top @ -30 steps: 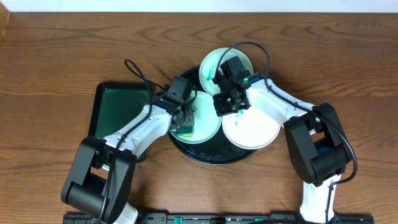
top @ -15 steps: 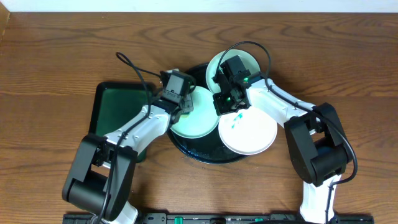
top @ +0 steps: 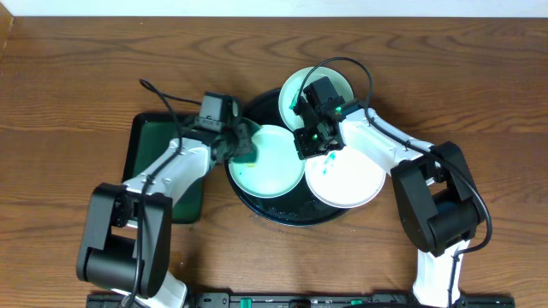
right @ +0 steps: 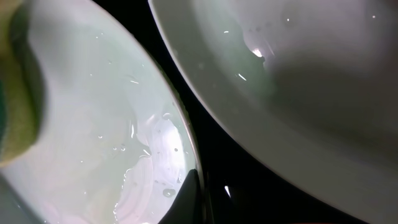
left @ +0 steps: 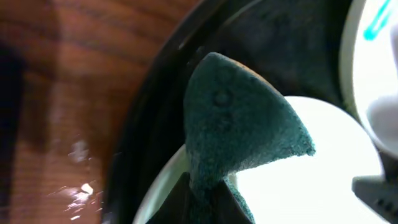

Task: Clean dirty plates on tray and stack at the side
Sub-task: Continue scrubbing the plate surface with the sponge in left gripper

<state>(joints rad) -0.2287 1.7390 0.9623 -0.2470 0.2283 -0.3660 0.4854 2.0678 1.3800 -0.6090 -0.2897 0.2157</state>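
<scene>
Left jaws are clamped on the sponge. It sits at the 9 o'clock edge of the tray, touching the 9 o'clock rim of the middle plate. In your left wrist view the sponge is a teal wedge, pinched at its narrow end at 6 o'clock of the frame, with the broad end spreading from 12 towards 3. It overlaps the tray rim and the middle plate's edge.

Right jaws are closed, over the middle of the tray where the three plates meet. In the right wrist view one fingertip sits right at the rim of the middle plate, which has water droplets on it. Can't tell whether that rim is actually pinched. A second plate fills 1–3 o'clock, with black tray showing in the gap.

Plates:
- The middle plate lies flat, face up, on the 9 o'clock half of the tray.
- The top plate is at 12–1 o'clock, hanging past the tray rim, partly under the right arm.
- The white plate is at 3–4 o'clock, also overhanging the rim. A short teal smear sits near its 10 o'clock edge, just beside the right jaws.

All three are round — no long axis. The smear runs roughly 1 to 7 o'clock.

The dark-green rectangular tray sits on the bench at 9 o'clock of the black tray, just beside it — the left arm crosses over it.
</scene>
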